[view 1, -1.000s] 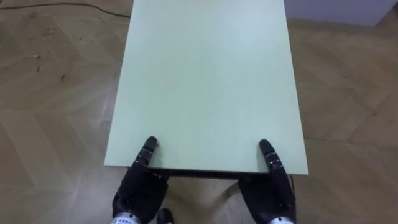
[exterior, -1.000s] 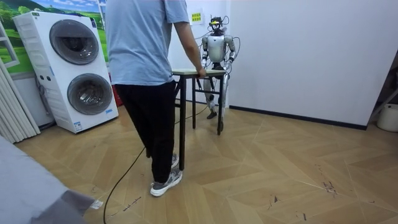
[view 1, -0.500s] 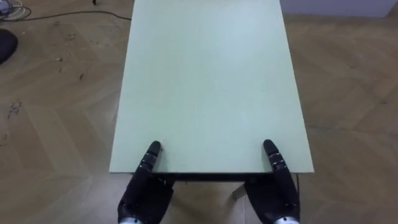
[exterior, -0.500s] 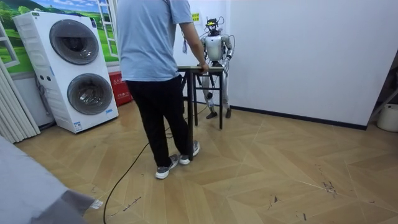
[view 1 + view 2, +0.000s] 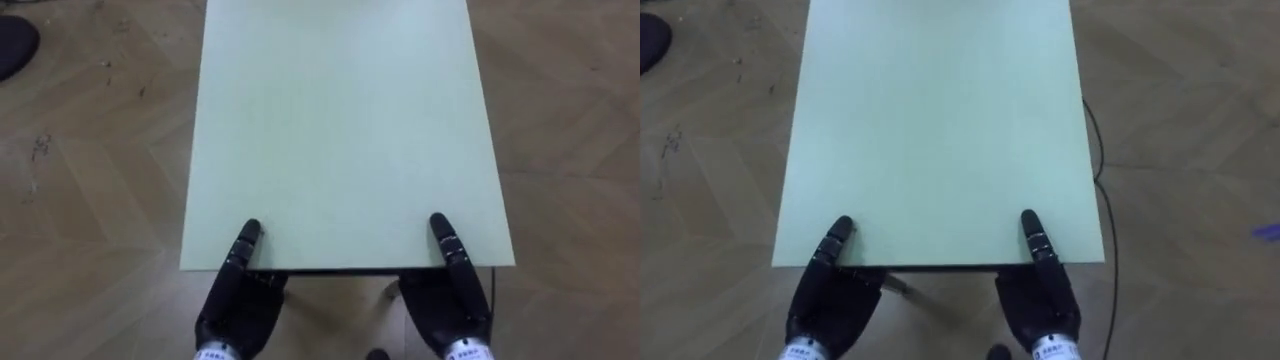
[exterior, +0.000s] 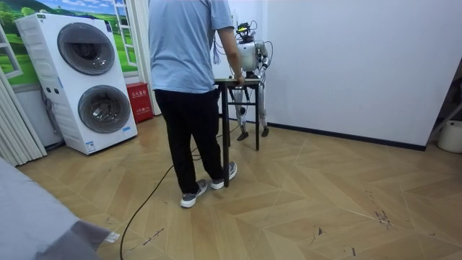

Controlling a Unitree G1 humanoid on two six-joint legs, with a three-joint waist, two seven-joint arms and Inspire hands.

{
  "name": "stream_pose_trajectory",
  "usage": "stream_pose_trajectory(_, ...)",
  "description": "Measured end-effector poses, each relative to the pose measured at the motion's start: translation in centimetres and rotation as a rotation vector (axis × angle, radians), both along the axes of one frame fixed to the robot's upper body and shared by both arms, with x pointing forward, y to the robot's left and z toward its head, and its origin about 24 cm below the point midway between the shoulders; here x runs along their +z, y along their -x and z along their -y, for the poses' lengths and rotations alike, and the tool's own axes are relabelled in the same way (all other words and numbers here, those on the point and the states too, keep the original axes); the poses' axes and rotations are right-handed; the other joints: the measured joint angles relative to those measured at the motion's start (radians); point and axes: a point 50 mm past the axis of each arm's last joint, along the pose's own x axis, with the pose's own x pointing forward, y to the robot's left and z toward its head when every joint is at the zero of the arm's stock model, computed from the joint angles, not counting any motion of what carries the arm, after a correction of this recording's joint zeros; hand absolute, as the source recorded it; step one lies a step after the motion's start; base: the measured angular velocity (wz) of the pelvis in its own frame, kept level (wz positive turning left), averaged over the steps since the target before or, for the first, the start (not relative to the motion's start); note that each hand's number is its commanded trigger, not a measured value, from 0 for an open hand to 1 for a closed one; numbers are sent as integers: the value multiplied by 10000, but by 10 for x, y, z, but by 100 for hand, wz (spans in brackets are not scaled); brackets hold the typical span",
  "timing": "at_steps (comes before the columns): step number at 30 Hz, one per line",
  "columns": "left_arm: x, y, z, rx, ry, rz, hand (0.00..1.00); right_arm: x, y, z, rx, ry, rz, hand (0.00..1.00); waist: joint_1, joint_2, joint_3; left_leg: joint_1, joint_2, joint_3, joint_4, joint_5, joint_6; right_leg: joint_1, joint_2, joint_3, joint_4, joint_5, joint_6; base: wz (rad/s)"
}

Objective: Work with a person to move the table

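The pale green table [image 5: 345, 130] stretches away from me, its near short edge just in front of my body. My left hand [image 5: 238, 310] grips that edge at its left corner, thumb on top and the rest under the top. My right hand [image 5: 450, 305] holds the right corner the same way. In the room view a person [image 6: 188, 72] in a light blue shirt stands at the far end of the table [image 6: 242, 81], a hand on its edge. I stand at the other end, close to the white wall.
Stacked white washing machines [image 6: 86, 79] stand at the room view's left. A dark cable [image 6: 155, 191] trails over the wooden floor past the person's feet. A thin cable [image 5: 1110, 200] runs on the floor right of the table, and a dark object [image 5: 15, 45] lies at the far left.
The person has stepped towards me and the table has moved with us towards the white wall. The floor has slid under the table in the eye view. My grip is unchanged.
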Motion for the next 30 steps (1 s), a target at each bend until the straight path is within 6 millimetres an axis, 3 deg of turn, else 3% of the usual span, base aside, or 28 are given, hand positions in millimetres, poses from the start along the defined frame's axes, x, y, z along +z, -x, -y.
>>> stream_pose_trajectory(3, -5, 3, -1, 42, -70, -296, 100, -6, 4, -2, 4, -99, -311, 100, -223, -161, -4, -269, -287, 102, 314, 145, 257, 231, -267, 119, -499, 592, 239, 7)
stream_pose_trajectory(5, -5, 3, 0, 22, -72, -426, 100, -6, 5, 0, -17, -52, -419, 100, -357, -189, -2, -476, -473, 120, 444, 256, 467, 300, -438, 241, -837, 853, 660, 12)
stream_pose_trajectory(6, -6, 4, 2, -21, -69, -527, 100, -7, 7, 1, -28, -13, -509, 100, -364, -185, 0, -504, -569, 136, 446, 330, 593, 315, -542, 290, -815, 887, 1192, 18)
stream_pose_trajectory(7, -7, 5, 3, -80, -75, -639, 100, -9, 10, 4, -135, -30, -637, 100, -451, -169, 9, -505, -577, 222, 490, 389, 647, 306, -697, 433, -385, 706, 1477, 33)
stream_pose_trajectory(8, -7, 5, 4, -139, -83, -712, 100, -10, 13, 4, -208, -51, -735, 100, -500, -147, 22, -503, -510, 321, 530, 400, 644, 289, -819, 578, 131, 403, 1449, 67)
stream_pose_trajectory(9, -8, 6, 5, -328, -227, -809, 100, -13, 19, 6, -422, -117, -923, 100, -591, -167, 9, -464, -281, 773, 528, 426, 594, 328, -1027, 790, 1431, -520, 1303, 79)
stream_pose_trajectory(10, -8, 6, 5, -432, -334, -808, 100, -14, 24, 6, -534, -234, -1025, 100, -655, -219, -6, -408, -136, 1163, 438, 518, 444, 557, -1177, 1020, 2229, -1331, 1395, 70)
stream_pose_trajectory(12, -8, 6, 3, -445, -401, -803, 100, -14, 24, 2, -534, -343, -1004, 100, -612, -284, -9, -351, -125, 1415, 481, 585, 257, 876, -1032, 1297, 1920, -1825, 1455, 2)
stream_pose_trajectory(13, -8, 6, 4, -444, -377, -809, 100, -14, 23, 2, -507, -297, -985, 100, -257, -224, -15, -294, -78, 1607, 464, 594, 183, 958, -833, 1343, 1464, -1693, 1196, -52)
stream_pose_trajectory(16, -8, 6, 0, -425, -549, -743, 100, -15, 25, -3, -502, -565, -1170, 100, 93, -310, -6, -31, 241, 1630, 99, 719, 13, 1488, -354, 1273, 491, -1235, 1015, -27)
stream_pose_trajectory(19, -9, 9, -3, -302, -660, -823, 100, -16, 27, -7, -455, -568, -1307, 100, 139, -393, 17, 95, 460, 1618, 62, 776, -89, 1834, -85, 1200, -78, -1006, 925, -5)
stream_pose_trajectory(26, -9, 11, -4, -258, -653, -834, 100, -16, 27, -8, -514, -455, -1260, 100, 234, -452, 15, -183, 653, 1542, 49, 832, -192, 1868, 134, 1088, -506, -737, 817, 1)
stream_pose_trajectory(30, -7, 8, -3, -328, -699, -678, 100, -16, 28, -6, -546, -364, -1158, 100, -14, -455, 6, -563, 632, 998, 107, 906, -252, 1834, 31, 554, -497, -840, 770, 39)
